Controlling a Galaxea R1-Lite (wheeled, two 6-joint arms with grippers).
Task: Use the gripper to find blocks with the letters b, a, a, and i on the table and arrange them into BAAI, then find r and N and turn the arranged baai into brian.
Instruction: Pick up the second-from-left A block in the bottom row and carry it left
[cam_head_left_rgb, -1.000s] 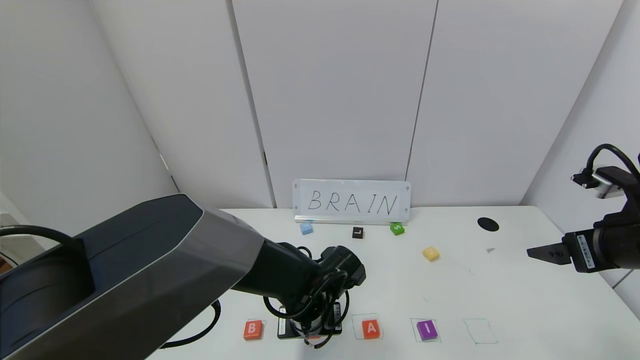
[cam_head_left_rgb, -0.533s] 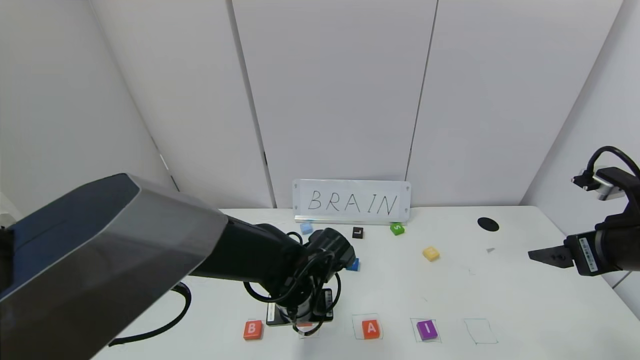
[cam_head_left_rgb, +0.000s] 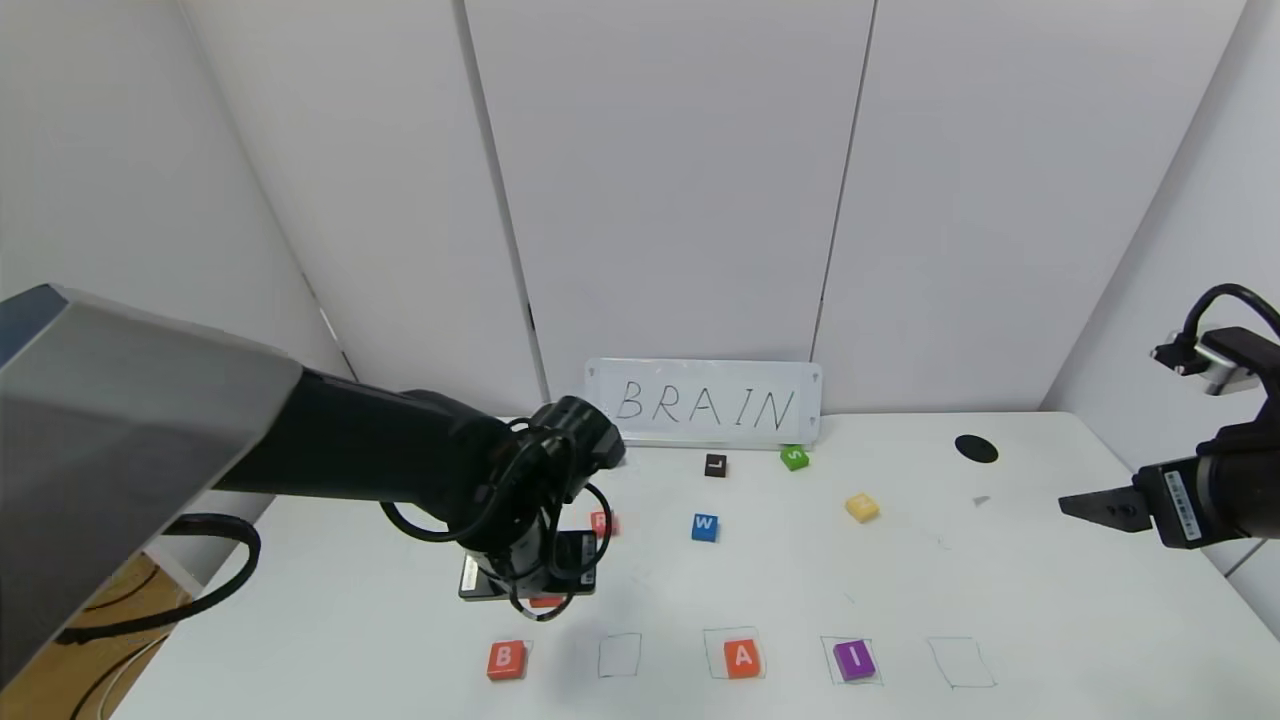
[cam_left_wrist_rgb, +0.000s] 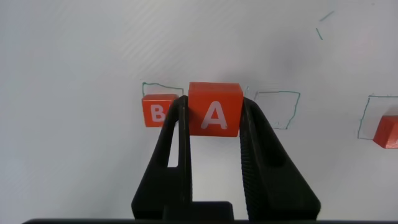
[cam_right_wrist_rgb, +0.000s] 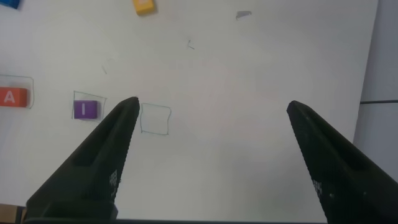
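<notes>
While the left gripper clamps an orange-red A block above the table, the row below reads B block, empty drawn square, second A block, I block. R tile and yellow N tile lie farther back. Right gripper hangs spread wide, holding nothing, at the table's right edge.

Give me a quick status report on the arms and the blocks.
Left gripper shut on A block, lifted. Right gripper open, parked at table's right. Second square empty, nothing blocking.
</notes>
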